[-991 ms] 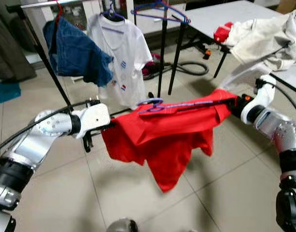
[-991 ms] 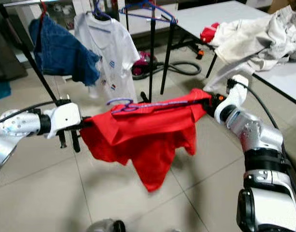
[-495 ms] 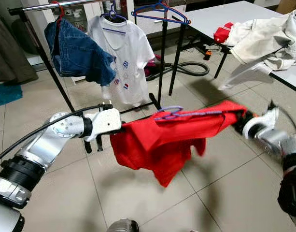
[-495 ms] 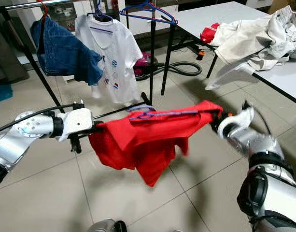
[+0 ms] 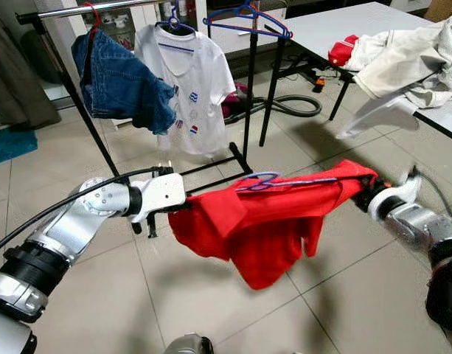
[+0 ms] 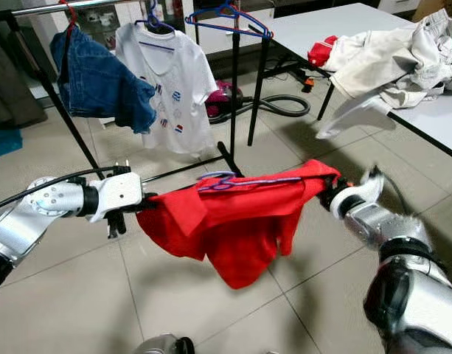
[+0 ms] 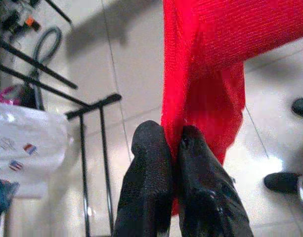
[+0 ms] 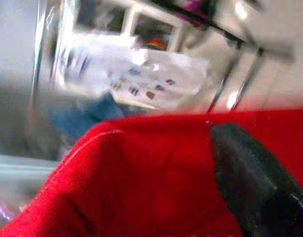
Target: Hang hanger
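Observation:
A red shirt [image 5: 266,221] hangs on a purple hanger [image 5: 256,180] and is stretched level between my two arms above the tiled floor. My left gripper [image 5: 175,209] is shut on the shirt's left edge; in the left wrist view both black fingers [image 7: 147,187] pinch the red cloth [image 7: 210,74]. My right gripper [image 5: 364,193] holds the shirt's right shoulder end. In the blurred right wrist view one black finger [image 8: 247,173] presses on red cloth [image 8: 141,182]. The clothes rack bar [image 5: 85,9] runs across the far left.
On the rack hang blue jeans [image 5: 119,81] and a white T-shirt [image 5: 189,88]. An empty blue hanger [image 5: 248,15] sits on a black stand [image 5: 249,88]. At the right is a white table [image 5: 321,26] with piled clothes [image 5: 406,55]. A hose [image 5: 292,107] lies on the floor.
The shirt and both grippers have shifted a little right and lower. The right forearm has dropped and stretched out, and the camera has tilted slightly.

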`<state>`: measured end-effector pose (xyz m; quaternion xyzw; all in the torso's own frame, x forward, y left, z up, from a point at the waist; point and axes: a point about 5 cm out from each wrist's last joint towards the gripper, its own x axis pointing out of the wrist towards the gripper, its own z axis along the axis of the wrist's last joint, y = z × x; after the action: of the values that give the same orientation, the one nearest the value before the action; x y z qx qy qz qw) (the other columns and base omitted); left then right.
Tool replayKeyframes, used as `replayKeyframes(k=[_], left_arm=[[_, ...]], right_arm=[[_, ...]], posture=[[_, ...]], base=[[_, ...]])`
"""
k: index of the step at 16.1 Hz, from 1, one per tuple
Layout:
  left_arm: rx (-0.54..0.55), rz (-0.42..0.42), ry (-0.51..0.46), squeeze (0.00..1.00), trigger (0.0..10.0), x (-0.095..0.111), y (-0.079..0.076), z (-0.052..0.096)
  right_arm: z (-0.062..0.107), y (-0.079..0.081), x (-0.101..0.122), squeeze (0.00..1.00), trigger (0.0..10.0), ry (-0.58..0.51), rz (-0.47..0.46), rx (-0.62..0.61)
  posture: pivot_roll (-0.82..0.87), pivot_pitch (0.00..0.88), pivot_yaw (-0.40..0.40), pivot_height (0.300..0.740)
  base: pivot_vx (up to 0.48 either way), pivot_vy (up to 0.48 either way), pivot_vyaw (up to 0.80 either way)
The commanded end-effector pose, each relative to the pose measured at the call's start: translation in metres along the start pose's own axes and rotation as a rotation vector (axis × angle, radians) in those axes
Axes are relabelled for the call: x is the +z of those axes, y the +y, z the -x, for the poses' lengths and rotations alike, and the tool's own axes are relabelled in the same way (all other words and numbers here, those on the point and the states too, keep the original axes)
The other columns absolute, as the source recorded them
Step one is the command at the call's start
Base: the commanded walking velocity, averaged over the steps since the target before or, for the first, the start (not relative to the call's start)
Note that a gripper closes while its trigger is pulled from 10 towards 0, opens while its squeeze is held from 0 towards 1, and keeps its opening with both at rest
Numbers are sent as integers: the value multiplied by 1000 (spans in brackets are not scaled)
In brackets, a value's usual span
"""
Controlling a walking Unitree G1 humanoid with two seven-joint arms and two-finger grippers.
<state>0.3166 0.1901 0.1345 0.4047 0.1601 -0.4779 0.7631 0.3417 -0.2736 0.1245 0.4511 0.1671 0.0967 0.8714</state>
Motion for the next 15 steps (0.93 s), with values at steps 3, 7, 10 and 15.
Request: replayKeyframes(k=[3,7,10,15], left_arm=[[8,273,566,0,0,-116,-21,74],[-6,269,562,0,0,-114,-21,71],[-6,269,562,0,0,-114,-21,71],[-6,269,562,0,0,-114,-21,71]], right_arm=[[58,69,104,0,0,-345,999,-53],[50,68,89,0,0,-280,1188,-103],[50,68,89,0,0,-280,1188,-103],[50,68,89,0,0,-280,1188,-103]], posture=[[-6,48,75,740],[-6,51,78,740],[-6,51,78,740],[-6,51,78,740]], base=[[0,0,0],[0,0,0],[0,0,0],[0,0,0]])
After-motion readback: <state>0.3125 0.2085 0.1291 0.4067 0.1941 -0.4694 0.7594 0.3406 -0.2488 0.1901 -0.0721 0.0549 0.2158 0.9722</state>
